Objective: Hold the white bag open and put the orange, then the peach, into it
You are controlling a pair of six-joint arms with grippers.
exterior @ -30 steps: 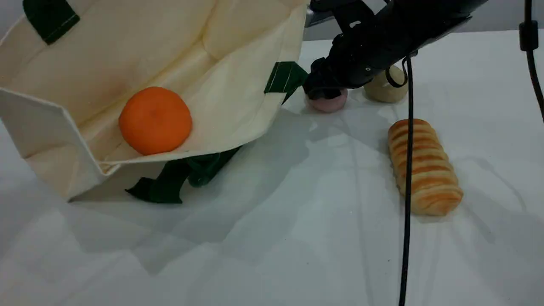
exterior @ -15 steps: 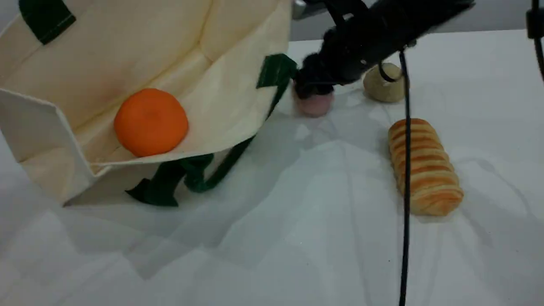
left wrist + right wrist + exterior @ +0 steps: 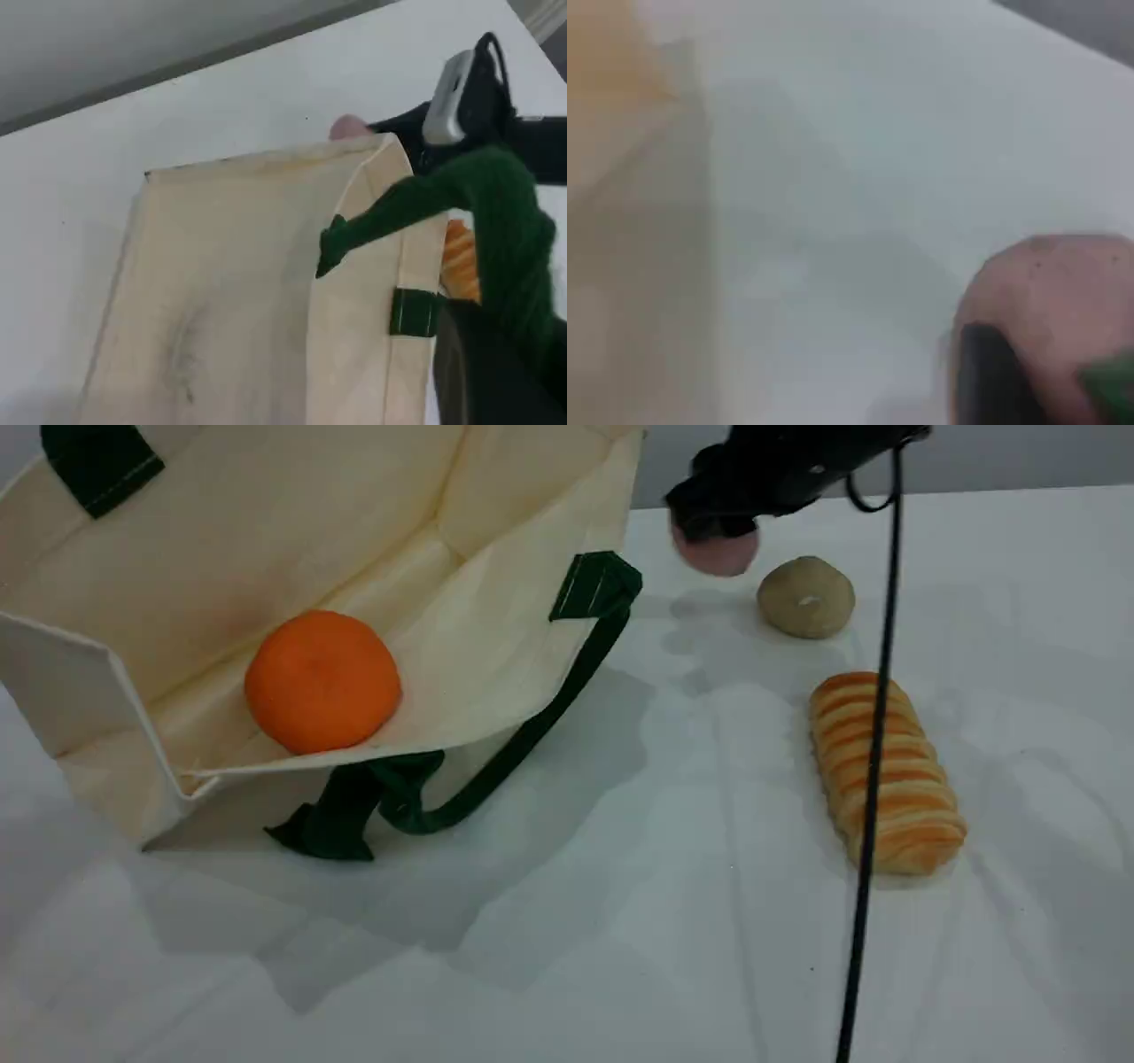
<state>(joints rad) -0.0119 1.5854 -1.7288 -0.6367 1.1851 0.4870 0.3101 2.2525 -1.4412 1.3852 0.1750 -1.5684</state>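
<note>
In the scene view the orange [image 3: 322, 680] lay inside the gaping bag [image 3: 266, 576] at 9 o'clock, while the right claw [image 3: 714, 531] at 1 o'clock gripped the peach [image 3: 719, 554] clear above the worktop [image 3: 620, 921], near a tan ball [image 3: 806, 597] and a loaf [image 3: 886, 772]. In the left wrist view the left claw [image 3: 496, 354], closed, held the bag's green handle [image 3: 478, 212] at 3 o'clock. In the right wrist view the peach filled 5 o'clock against a dark fingertip [image 3: 992, 372].

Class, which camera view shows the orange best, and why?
The scene view: the orange lies whole and sharp inside the white bag. The left wrist view shows only the bag's outside; the right wrist view shows no orange.
</note>
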